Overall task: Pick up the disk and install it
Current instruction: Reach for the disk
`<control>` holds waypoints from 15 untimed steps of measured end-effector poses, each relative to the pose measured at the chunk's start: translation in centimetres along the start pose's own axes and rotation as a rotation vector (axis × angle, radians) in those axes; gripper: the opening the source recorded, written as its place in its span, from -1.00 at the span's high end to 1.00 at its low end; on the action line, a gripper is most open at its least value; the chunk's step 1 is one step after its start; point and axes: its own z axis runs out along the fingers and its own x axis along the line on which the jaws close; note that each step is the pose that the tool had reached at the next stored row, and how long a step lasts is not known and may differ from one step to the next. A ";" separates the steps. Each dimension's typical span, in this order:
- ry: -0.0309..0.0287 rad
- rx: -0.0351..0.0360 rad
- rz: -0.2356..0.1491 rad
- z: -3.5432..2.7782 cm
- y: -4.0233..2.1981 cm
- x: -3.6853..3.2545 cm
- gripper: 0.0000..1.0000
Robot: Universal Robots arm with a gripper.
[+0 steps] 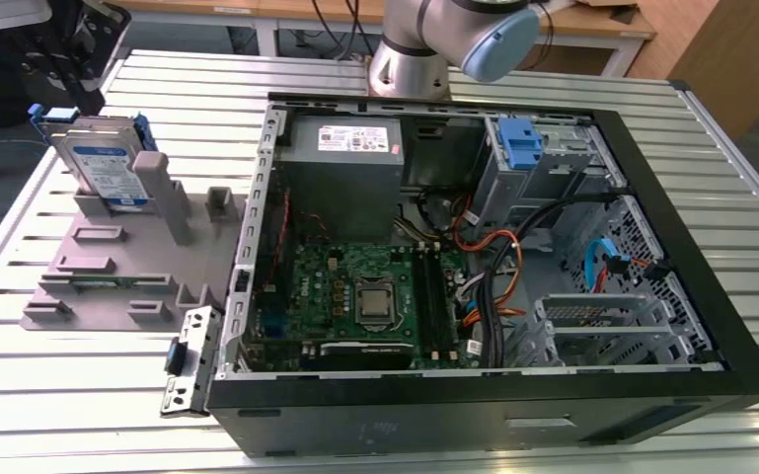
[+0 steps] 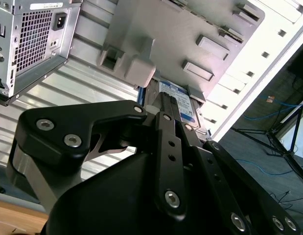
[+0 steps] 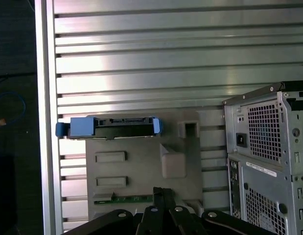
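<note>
A: Disk (image 1: 100, 163) position?
B: Standing on edge in the grey fixture (image 1: 103, 269) on the surface (image 1: 485, 69), at the exterior view's left of the open computer case (image 1: 485, 420).
A: Tool (image 3: 160, 191)?
B: Closed together, empty, clear of the disk.

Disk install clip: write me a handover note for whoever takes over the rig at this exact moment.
Gripper: jaws shut, holding nothing, pointed toward the grey fixture, clear of the disk.
Disk: standing on edge in the grey fixture, on the exterior view's left of the open computer case.
Done: nothing that shows; the disk is not yet picked up.
Left: both the pick-up and the install into the case.
</note>
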 end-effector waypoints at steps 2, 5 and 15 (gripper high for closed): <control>0.0000 0.0000 0.000 0.00 0.00 0.00 0.79; 0.0001 0.0000 0.000 0.03 0.03 0.05 0.79; 0.0000 0.0000 0.000 0.45 0.72 0.95 0.79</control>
